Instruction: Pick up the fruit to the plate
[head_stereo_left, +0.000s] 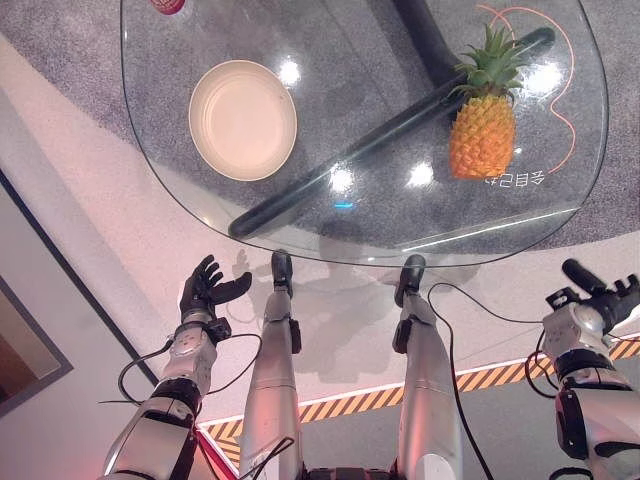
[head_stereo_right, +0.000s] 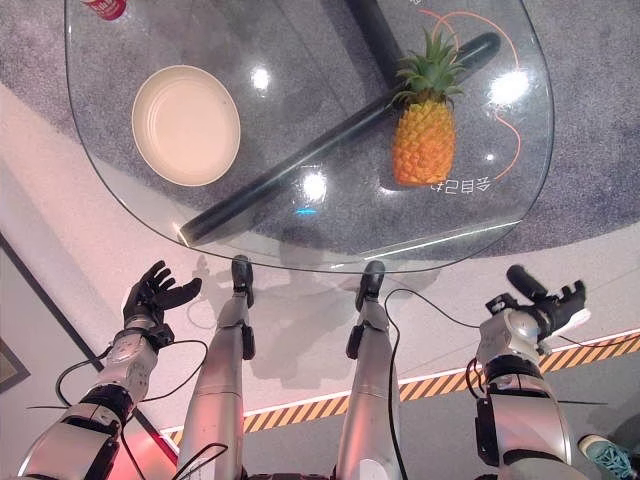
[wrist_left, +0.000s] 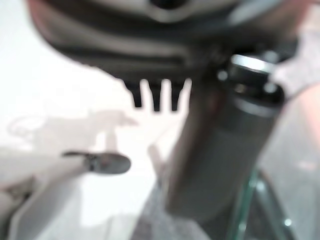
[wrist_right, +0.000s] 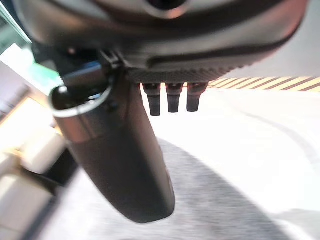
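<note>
Left robot hand: nearest on the robot's left, low and short of the counter's edge, fingers spread and relaxed, grasping nothing.
Right robot hand: nearest on the robot's right, also short of the counter, fingers straight in its own wrist view, holding nothing.
Counter: a round glass top just beyond both robot hands, with a dark bar of its base showing through the glass.
Plate: a cream plate on the counter's left part, bare, upright on the glass.
Pineapple: the fruit, on the counter's right part, leafy crown pointing away from the robot, well apart from the plate and touched by neither robot hand.
Red thing: a red-and-white item at the counter's far left edge, cut off by the frame, too little visible to name.
Step in hand: judged as the start; the reach has just begun and the fruit is not yet lifted.
Next move: the right robot hand sits on the pineapple's side, so it likely needs to rise over the counter edge, go forward to the fruit's body, and close wide around it below the crown.
Risk: the fruit looks bulky and rough, so a shallow grasp could let it tip or roll.
</note>
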